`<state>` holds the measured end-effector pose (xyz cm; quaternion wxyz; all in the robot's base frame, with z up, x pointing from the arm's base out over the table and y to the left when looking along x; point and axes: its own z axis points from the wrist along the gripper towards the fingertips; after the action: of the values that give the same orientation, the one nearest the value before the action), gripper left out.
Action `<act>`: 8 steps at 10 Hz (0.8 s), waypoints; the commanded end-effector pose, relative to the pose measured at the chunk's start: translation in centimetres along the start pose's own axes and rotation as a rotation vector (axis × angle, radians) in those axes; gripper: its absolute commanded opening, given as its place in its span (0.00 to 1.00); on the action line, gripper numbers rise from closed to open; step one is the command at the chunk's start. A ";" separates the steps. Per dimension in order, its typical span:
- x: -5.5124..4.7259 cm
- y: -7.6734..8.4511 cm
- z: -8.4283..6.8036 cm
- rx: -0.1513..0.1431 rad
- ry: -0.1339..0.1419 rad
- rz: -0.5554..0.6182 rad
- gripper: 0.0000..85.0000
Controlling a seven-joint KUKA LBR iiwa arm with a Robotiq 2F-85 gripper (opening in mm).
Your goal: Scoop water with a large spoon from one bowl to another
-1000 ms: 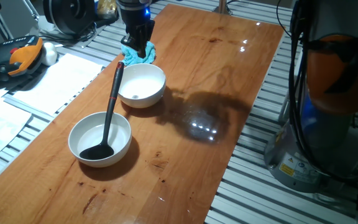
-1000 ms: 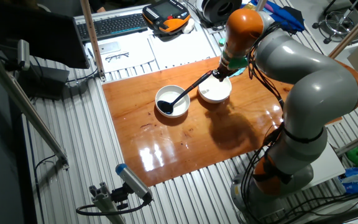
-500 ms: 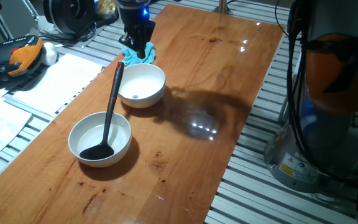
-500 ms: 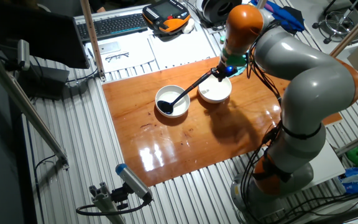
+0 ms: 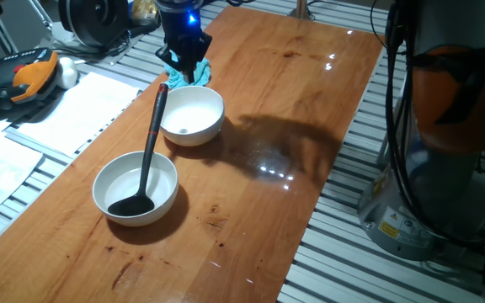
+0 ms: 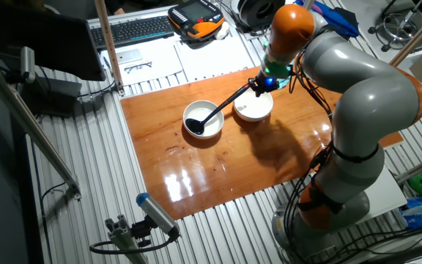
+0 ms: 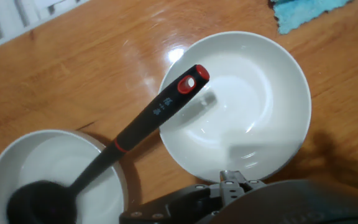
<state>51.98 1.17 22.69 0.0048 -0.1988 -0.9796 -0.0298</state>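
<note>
Your black two-finger gripper (image 5: 183, 66) hovers near the bench's far edge above the black plastic ladle (image 5: 146, 159); it is shut. That ladle's scoop rests in the nearer white bowl (image 5: 163, 175).

The large spoon (image 5: 147, 156) leans with its scoop in the near bowl (image 5: 135, 187), handle toward the far bowl (image 5: 192, 115), the tool (image 5: 183, 67) hovering over that far bowl on the wooden surface (image 5: 268, 118)

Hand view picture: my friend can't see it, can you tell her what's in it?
A black ladle rests with its scoop in the left white bowl and its red-tipped handle reaching over the rim of a bigger-looking white bowl beside it. Both sit on a shiny wooden table, with a blue cloth at the top right corner.
</note>
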 end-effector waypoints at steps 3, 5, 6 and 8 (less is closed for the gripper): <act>0.3 0.5 0.3 -0.009 0.015 0.064 0.00; 0.6 0.9 0.5 -0.029 0.020 0.160 0.00; 0.6 0.9 0.5 -0.046 0.037 0.218 0.00; 0.7 1.1 0.6 -0.017 0.025 0.245 0.00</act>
<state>51.75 2.57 22.22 0.0185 -0.3115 -0.9492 -0.0397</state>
